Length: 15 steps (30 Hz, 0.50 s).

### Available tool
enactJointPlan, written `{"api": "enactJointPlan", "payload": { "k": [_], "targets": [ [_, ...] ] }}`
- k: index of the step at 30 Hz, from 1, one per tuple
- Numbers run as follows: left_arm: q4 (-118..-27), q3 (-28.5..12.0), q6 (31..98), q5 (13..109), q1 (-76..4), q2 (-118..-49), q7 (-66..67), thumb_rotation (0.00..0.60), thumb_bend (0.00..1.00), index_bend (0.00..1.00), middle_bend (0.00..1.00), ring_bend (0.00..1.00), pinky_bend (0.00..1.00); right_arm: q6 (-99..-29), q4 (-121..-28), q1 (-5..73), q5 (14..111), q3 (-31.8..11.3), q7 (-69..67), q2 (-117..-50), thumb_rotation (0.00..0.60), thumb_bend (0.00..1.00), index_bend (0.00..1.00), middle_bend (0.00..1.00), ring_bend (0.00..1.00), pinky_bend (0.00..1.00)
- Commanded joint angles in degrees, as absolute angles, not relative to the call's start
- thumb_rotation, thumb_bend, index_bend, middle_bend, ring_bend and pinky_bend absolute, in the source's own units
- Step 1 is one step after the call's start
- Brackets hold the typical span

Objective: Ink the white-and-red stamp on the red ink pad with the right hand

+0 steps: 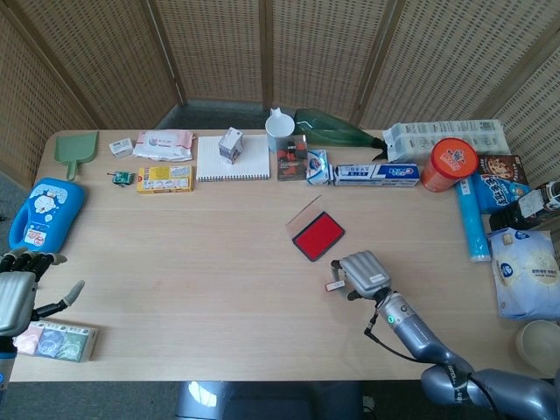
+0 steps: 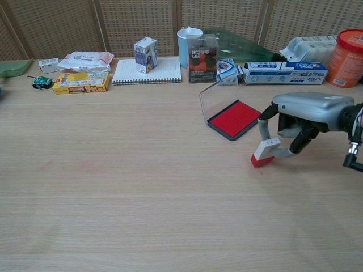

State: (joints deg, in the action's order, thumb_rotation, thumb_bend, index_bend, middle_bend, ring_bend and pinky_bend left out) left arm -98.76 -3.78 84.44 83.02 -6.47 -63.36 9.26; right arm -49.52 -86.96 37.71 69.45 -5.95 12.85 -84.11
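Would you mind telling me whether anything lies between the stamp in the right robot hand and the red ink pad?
Nothing does: in the chest view, only bare table separates the stamp, held by the right robot hand, from the red ink pad.

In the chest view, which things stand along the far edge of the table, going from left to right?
White wipes pack → yellow box → notebook → white cup → dark "Mix" box → long toothpaste box → orange canister.
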Motion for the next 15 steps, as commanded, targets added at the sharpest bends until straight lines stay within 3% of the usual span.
{"api": "enactJointPlan", "payload": {
  "k": [1, 15],
  "targets": [
    [-98.81, -3.83, 84.41, 83.11, -6.57, -63.23, 9.36, 0.129, 0.21, 0.33, 0.38, 0.27, 0.16, -47.94, -87.95, 38.88, 67.85, -7.51, 11.71, -82.93, 0.600, 0.41, 0.66, 1.00, 1.00, 1.00],
    [-98.58, -3.67, 84.06, 82.68, -6.58, -63.32, 9.64, 0.129, 0.22, 0.33, 0.38, 0.27, 0.16, -40.39, -86.94, 46.45, 59.25, -13.70, 10.27, -80.68, 0.600, 0.41, 0.68, 1.00, 1.00, 1.00]
  ]
}}
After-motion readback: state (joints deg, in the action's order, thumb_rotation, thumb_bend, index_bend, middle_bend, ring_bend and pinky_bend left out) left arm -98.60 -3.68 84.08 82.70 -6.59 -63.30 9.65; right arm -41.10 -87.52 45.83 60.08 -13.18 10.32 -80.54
